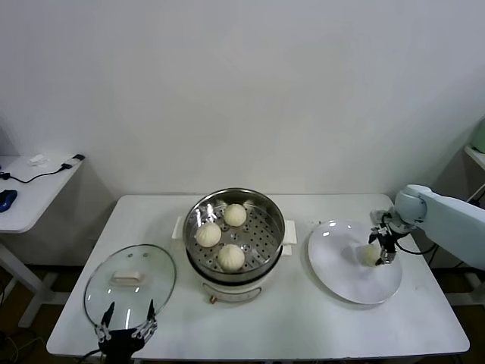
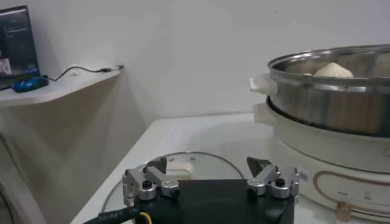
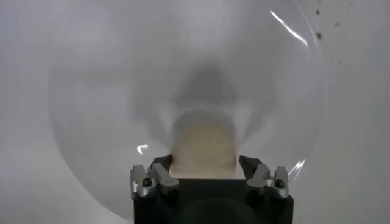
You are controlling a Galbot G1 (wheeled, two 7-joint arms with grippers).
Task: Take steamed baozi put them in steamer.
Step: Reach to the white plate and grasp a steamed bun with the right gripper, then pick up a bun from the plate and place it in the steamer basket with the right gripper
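Four steamed baozi are visible, smooth and cream-white. Nearest, the left gripper (image 1: 126, 327) waits at 7 o'clock of the tabletop (image 1: 303, 318), jaws spread, at the glass lid (image 1: 130, 282). The steamer (image 1: 235, 231) at centre holds three baozi (image 1: 230, 257). At 3 o'clock the right gripper (image 1: 377, 252) has its jaws around the fourth baozi (image 1: 369, 255) on the white plate (image 1: 345, 277).

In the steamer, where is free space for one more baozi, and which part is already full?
In the steamer, three baozi fill the left and middle of the floor. The bare perforated patch lies on the right, between them and the right wall. The right gripper is at the last baozi on the plate.
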